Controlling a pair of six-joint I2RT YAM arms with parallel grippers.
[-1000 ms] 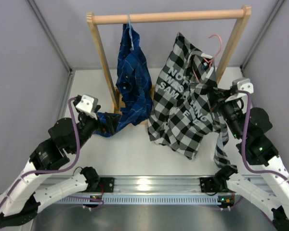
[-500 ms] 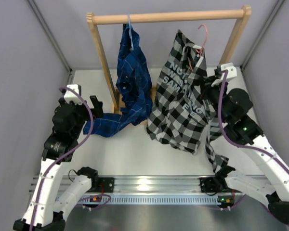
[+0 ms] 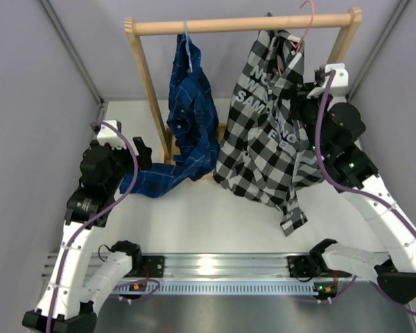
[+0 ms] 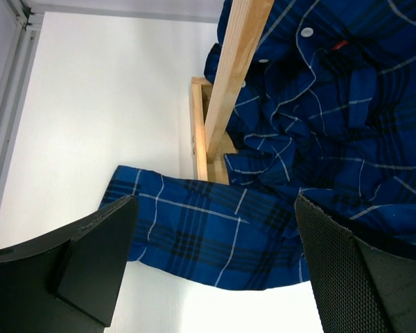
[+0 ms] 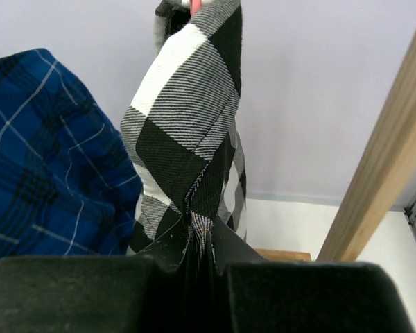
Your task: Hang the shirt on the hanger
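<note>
Now the right gripper (image 5: 197,253) has its fingers squeezed shut on a fold of the shirt (image 3: 263,132), up near the collar. It holds the shirt high beside the wooden rail (image 3: 229,26). The shirt hangs down from there, and its bottom corner dangles low over the table (image 3: 194,222). The pink hanger (image 3: 310,21) pokes out at the neck, and its hook is right at the rail, close to the post (image 3: 343,45) on that side. I cannot tell if the hook is over the rail yet. I think the job now is to hang it up. To do that well, the hook should go a little above the rail, then come down slowly until it catches. The fingers should not let go until the rail takes the weight, or the shirt could slide off. The left gripper (image 4: 215,257) has its fingers wide apart and holds nothing. It sits by the blue shirt (image 3: 194,104) and should not tug it.
</note>
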